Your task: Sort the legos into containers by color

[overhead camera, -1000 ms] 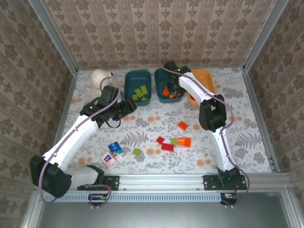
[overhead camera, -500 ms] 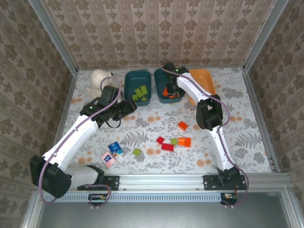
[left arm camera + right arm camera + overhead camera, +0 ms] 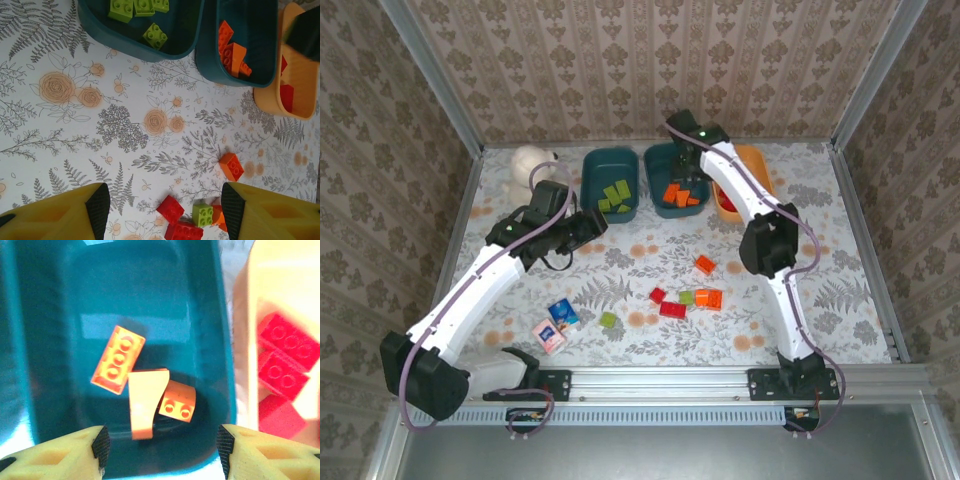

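Three tubs stand at the back: a teal tub [image 3: 611,182] with green legos [image 3: 155,35], a middle teal tub [image 3: 660,160] with orange legos [image 3: 118,365], and an orange tub [image 3: 752,165] with red legos [image 3: 287,347]. My right gripper [image 3: 686,160] hangs open above the middle tub [image 3: 220,315], with nothing between its fingers [image 3: 160,445]. My left gripper [image 3: 590,222] is open [image 3: 162,210] over the table. Loose on the table lie two orange legos [image 3: 231,166], two red legos and two green legos.
A white plush bear [image 3: 530,162] sits at the back left beside the green tub. A blue carton [image 3: 563,313] and a pink carton [image 3: 548,335] lie near the front left. Patterned walls on a metal frame enclose the table.
My right gripper has risen out of the middle teal tub and drawn toward the back, uncovering the orange legos there. The left arm has hardly moved.
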Controlling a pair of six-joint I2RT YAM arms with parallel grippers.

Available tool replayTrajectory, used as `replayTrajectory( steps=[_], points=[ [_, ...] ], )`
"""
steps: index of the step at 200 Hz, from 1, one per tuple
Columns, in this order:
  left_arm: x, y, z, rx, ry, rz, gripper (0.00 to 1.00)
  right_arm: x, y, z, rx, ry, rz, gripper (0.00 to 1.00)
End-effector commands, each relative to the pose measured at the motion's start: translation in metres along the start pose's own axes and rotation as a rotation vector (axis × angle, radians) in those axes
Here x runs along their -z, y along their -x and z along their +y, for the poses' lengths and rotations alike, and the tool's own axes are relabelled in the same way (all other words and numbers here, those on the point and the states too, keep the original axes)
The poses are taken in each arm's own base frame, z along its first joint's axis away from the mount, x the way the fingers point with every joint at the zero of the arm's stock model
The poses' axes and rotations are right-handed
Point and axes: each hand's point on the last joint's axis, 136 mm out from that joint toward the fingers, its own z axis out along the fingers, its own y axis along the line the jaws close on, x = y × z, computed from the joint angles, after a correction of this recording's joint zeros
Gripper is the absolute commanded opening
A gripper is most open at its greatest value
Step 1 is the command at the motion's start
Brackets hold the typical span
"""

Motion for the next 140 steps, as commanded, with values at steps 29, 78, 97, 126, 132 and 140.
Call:
replayTrajectory(
  steps=[29,78,97,126,132,140],
  points=[
    [0.018,0.002,-0.006,-0.083,-0.014,0.006,0.64,0.183,0.027,0.014,0.021,0.238,-0.358,0.62],
    [0.002,-0.022,-0.015,-0.204,-0.054,0.126,0.64,0.233,-0.076,0.019,-0.001,0.532,-0.330,0.62],
    [-0.010,-0.045,-0.019,-0.289,-0.061,0.203,0.63,0.229,-0.134,0.021,0.009,0.592,-0.221,0.63],
    [-0.025,-0.083,-0.015,-0.403,0.009,0.312,0.63,0.217,-0.204,0.010,0.007,0.580,-0.092,0.63],
    [-0.027,-0.090,-0.010,-0.395,0.035,0.333,0.63,0.216,-0.213,0.007,0.001,0.577,-0.081,0.63],
    [-0.028,-0.095,0.002,-0.360,0.091,0.350,0.62,0.215,-0.222,0.005,-0.005,0.582,-0.068,0.64]
  ],
)
